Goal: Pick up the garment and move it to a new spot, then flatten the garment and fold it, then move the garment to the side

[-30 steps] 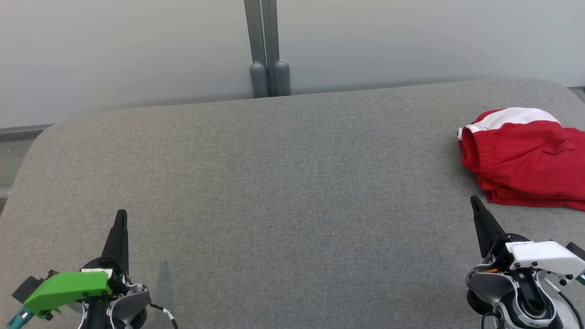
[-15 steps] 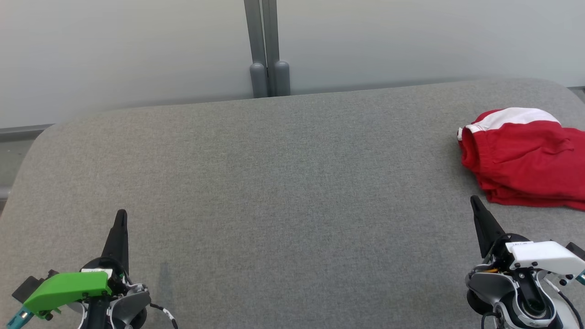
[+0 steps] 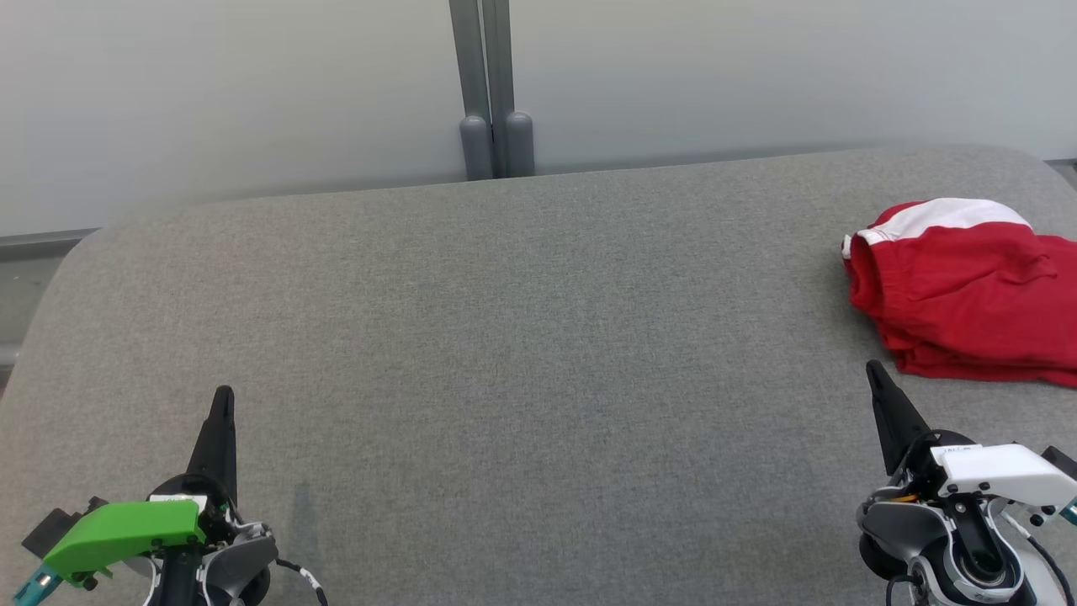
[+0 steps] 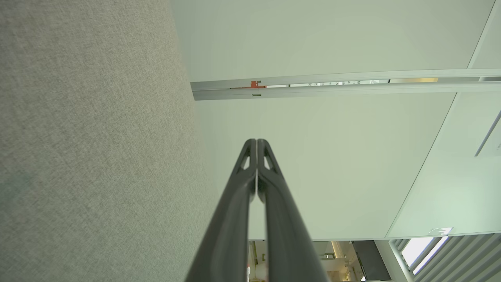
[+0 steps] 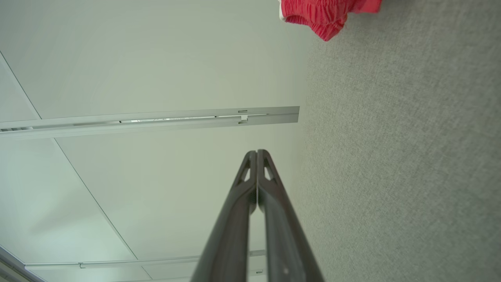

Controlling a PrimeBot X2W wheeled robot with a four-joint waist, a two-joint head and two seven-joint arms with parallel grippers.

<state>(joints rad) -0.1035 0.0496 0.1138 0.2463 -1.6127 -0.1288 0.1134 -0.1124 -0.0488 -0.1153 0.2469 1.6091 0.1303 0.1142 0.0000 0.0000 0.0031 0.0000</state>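
The left gripper (image 3: pixel 223 396) is closed, its two fingers pressed together tip to tip with nothing between them. It sits low over the near left part of the grey table (image 3: pixel 538 337), fingers pointing toward the far edge. The right gripper (image 3: pixel 873 368) is closed and empty too, at the near right, its tip leaning slightly left. Just beyond that tip and to its right lies the garment (image 3: pixel 959 295), red with a white band along its far side, loosely folded on the table and not touching the gripper. It lies well apart from the left gripper. Past the table's far edge is a pale wall with a grey post (image 3: pixel 492 84), roughly midway between the grippers.
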